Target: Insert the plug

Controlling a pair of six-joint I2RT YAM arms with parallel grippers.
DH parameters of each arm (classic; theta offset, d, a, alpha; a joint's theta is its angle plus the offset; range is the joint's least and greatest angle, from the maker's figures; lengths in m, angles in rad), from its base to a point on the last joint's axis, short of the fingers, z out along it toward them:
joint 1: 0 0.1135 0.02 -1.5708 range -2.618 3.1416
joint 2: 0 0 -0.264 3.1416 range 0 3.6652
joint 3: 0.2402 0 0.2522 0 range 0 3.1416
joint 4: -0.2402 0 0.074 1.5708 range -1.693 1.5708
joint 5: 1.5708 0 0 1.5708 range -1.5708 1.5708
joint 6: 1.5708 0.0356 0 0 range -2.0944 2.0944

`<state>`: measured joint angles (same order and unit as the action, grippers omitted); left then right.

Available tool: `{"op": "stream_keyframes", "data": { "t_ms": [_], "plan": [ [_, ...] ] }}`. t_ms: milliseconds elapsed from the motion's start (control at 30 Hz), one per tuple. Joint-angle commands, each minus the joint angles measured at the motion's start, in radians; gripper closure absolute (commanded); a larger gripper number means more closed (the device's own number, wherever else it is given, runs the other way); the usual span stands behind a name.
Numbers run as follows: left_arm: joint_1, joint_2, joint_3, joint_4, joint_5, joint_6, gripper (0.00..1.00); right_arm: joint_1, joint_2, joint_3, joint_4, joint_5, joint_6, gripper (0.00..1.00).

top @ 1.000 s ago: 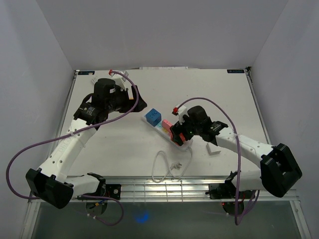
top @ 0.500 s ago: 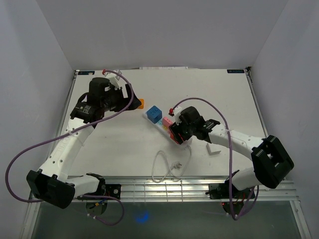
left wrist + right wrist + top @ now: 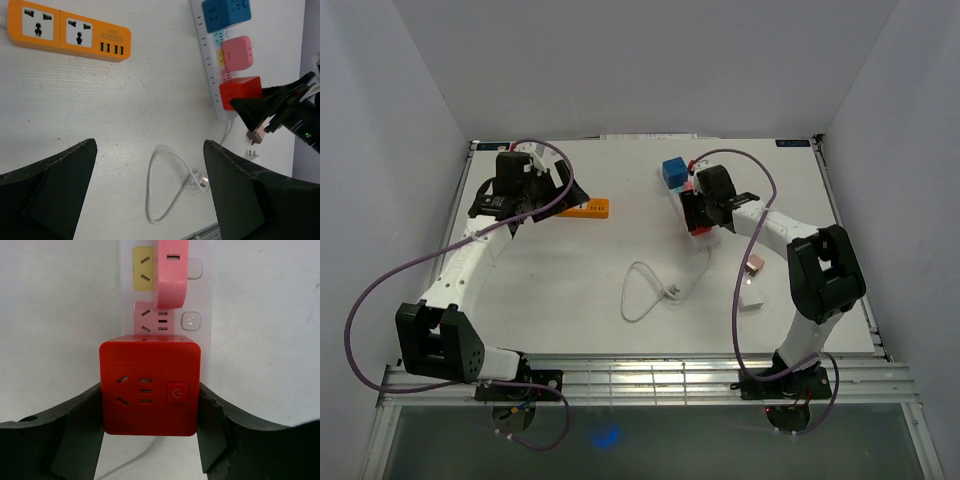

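Note:
The white plug [image 3: 672,292] lies flat on the table at the end of a looped white cable [image 3: 632,290]; the left wrist view shows the plug [image 3: 200,181] too. That cable runs to a white power strip [image 3: 202,315] carrying a blue cube [image 3: 673,172], a pink adapter [image 3: 172,275] and a red socket cube [image 3: 150,392]. My right gripper [image 3: 150,407] is shut on the red cube, a finger pressed to each side. My left gripper [image 3: 565,195] hangs open and empty beside an orange power strip [image 3: 585,208].
A small copper-coloured plug [image 3: 754,265] and a white adapter [image 3: 750,300] lie right of the cable loop. White walls close in the table on three sides. A slotted metal rail [image 3: 650,380] runs along the near edge.
My right gripper closed on the red cube, and the white strip moved from mid-table toward the back right, dragging the cable. My left gripper drew back left, uncovering the orange strip.

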<state>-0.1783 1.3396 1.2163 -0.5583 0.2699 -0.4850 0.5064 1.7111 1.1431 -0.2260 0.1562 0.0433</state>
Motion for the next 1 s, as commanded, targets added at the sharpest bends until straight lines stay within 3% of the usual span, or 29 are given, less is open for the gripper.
{"op": "stream_keyframes", "data": {
  "t_ms": [0, 100, 200, 233, 267, 367, 433, 533, 767, 967],
  "plan": [
    [0.014, 0.033, -0.014, 0.096, 0.020, -0.072, 0.02, -0.106, 0.091, 0.125, 0.016, 0.083, -0.039, 0.57],
    [0.014, 0.113, -0.003, 0.130, -0.001, -0.099, 0.02, -0.187, 0.175, 0.243, -0.004, 0.050, -0.039, 0.54],
    [0.014, 0.171, 0.018, 0.149, -0.041, -0.124, 0.02, -0.236, 0.214, 0.344, -0.090, -0.006, -0.039, 0.33],
    [0.016, 0.206, 0.028, 0.150, -0.055, -0.133, 0.02, -0.241, 0.196, 0.349, -0.096, -0.018, -0.039, 0.29],
    [0.016, 0.225, 0.043, 0.152, -0.084, -0.142, 0.02, -0.241, 0.183, 0.348, -0.092, -0.032, -0.039, 0.18],
    [0.016, 0.305, 0.081, 0.144, -0.153, -0.197, 0.02, -0.241, 0.131, 0.342, -0.087, -0.118, -0.027, 0.00],
    [0.016, 0.358, 0.109, 0.117, -0.207, -0.248, 0.02, -0.233, 0.089, 0.330, -0.085, -0.145, 0.003, 0.10],
    [0.034, 0.401, 0.164, 0.083, -0.297, -0.318, 0.02, -0.218, 0.010, 0.272, -0.070, -0.129, 0.033, 0.11],
    [0.172, 0.520, 0.267, 0.029, -0.247, -0.391, 0.02, -0.213, -0.171, 0.058, 0.095, -0.055, 0.078, 0.11],
    [0.232, 0.589, 0.322, 0.006, -0.327, -0.428, 0.02, -0.226, -0.174, 0.073, 0.027, -0.047, 0.168, 0.11]
  ]
}}
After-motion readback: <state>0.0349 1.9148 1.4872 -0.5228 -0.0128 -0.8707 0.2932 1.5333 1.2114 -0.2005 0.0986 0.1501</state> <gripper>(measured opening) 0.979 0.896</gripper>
